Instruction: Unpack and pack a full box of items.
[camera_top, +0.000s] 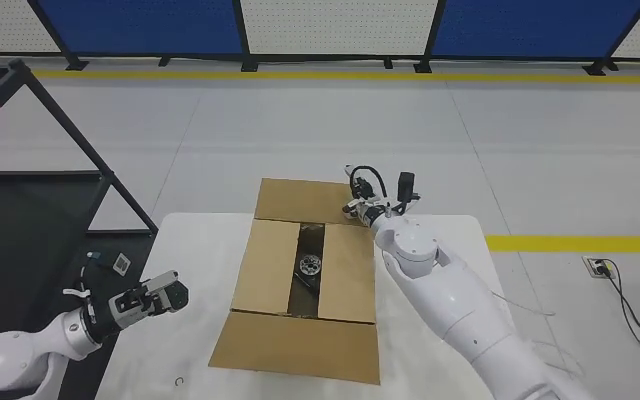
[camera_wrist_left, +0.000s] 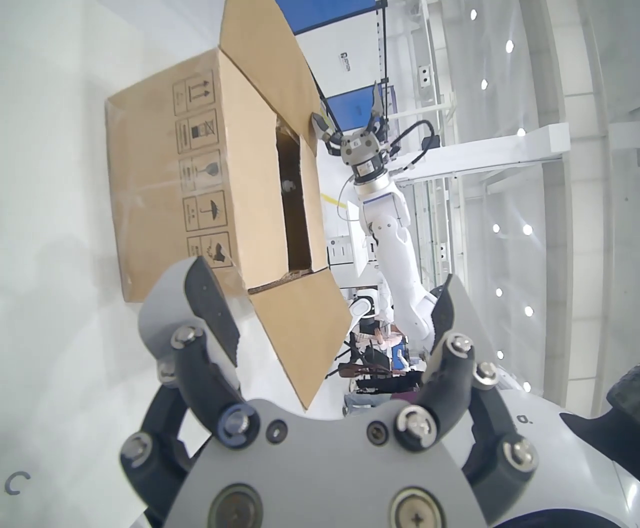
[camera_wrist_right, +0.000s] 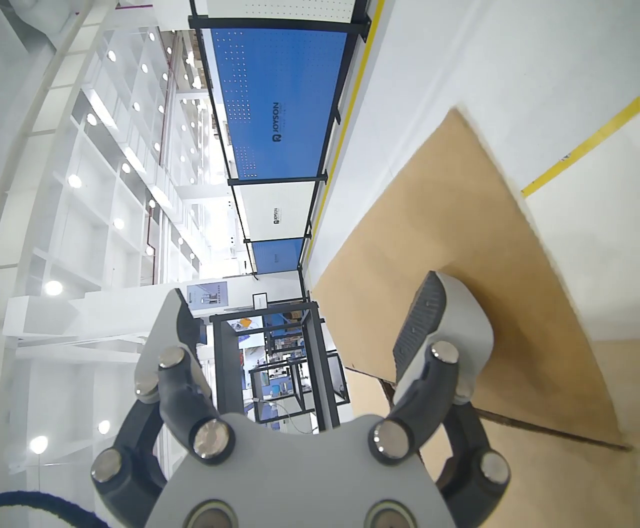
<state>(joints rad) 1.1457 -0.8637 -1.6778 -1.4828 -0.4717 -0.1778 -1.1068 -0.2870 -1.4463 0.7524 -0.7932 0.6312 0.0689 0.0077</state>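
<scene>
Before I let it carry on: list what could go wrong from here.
1. The open right gripper has one finger at the far flap of the cardboard box; a push could crease it or shove the box, which the open left gripper, off to the side, is not steadying.
2. The side flaps leave only a narrow gap above the metal part; reaching in may snag them.

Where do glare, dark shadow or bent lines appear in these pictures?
Top view: the inside of the box lies in shadow. Left wrist view: ceiling lamps glare, beams look bent. Right wrist view: ceiling lamps glare, and the ceiling beams curve.
</scene>
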